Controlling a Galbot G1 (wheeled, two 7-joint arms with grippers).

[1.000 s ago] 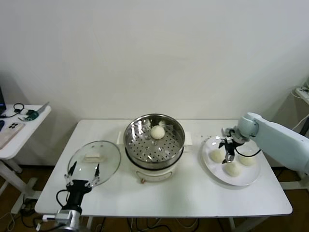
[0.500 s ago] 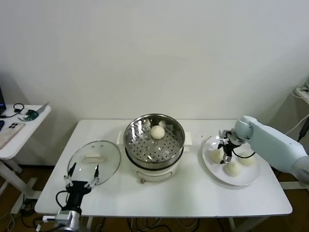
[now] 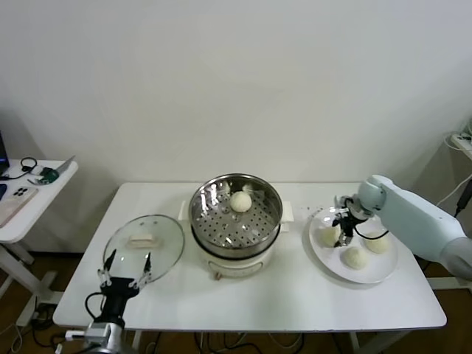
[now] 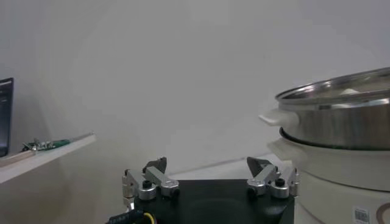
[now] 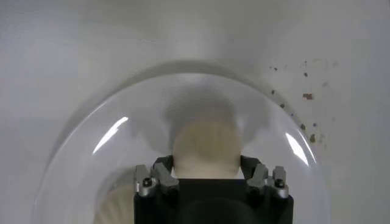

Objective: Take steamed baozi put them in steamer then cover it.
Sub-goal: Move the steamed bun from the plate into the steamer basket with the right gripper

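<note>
Fingers of my right gripper (image 5: 207, 178) are closed on either side of one steamed baozi (image 5: 206, 149) on the white plate (image 3: 380, 274), holding it. Two more buns (image 3: 355, 257) lie beside it on that plate. One bun (image 3: 240, 200) already sits in the steamer (image 3: 236, 210) at the table's middle. So I am at the second pick: next I should lift clear and carry across. My left gripper (image 3: 125, 270) waits wide apart near the cover (image 3: 144, 248).
</note>
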